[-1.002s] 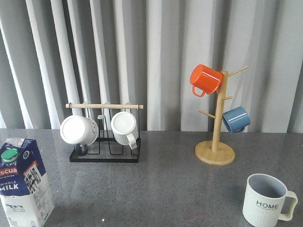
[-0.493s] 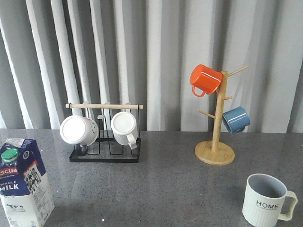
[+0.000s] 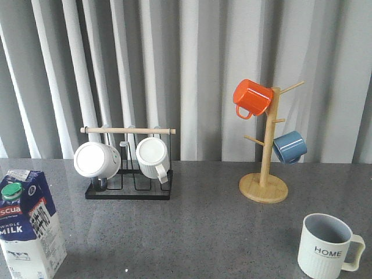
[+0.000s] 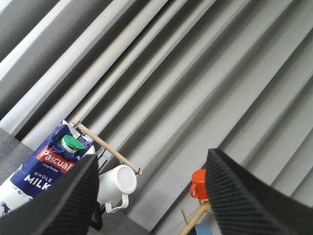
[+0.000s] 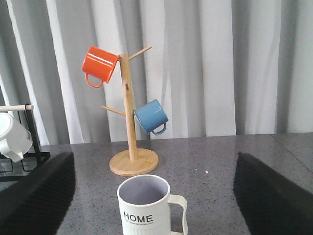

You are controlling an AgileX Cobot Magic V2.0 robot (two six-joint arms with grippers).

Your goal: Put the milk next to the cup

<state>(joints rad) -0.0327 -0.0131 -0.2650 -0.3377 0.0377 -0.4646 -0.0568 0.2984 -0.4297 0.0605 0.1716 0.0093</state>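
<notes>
The milk [image 3: 29,224], a blue and white carton with a green cap, stands upright at the near left of the grey table. The cup [image 3: 325,247], a pale ribbed mug printed "HOME", stands at the near right, far from the carton. Neither gripper shows in the front view. My left gripper [image 4: 151,159] is open and empty; the milk [image 4: 54,166] shows beyond its one finger [image 4: 58,200]. My right gripper [image 5: 154,156] is open and empty, its fingers wide apart, with the cup [image 5: 144,208] on the table ahead between them, untouched.
A black wire rack [image 3: 128,192] with a wooden bar holds two white mugs at the back left. A wooden mug tree [image 3: 264,174] at the back right carries an orange mug [image 3: 251,97] and a blue mug [image 3: 289,146]. Grey curtains hang behind the table.
</notes>
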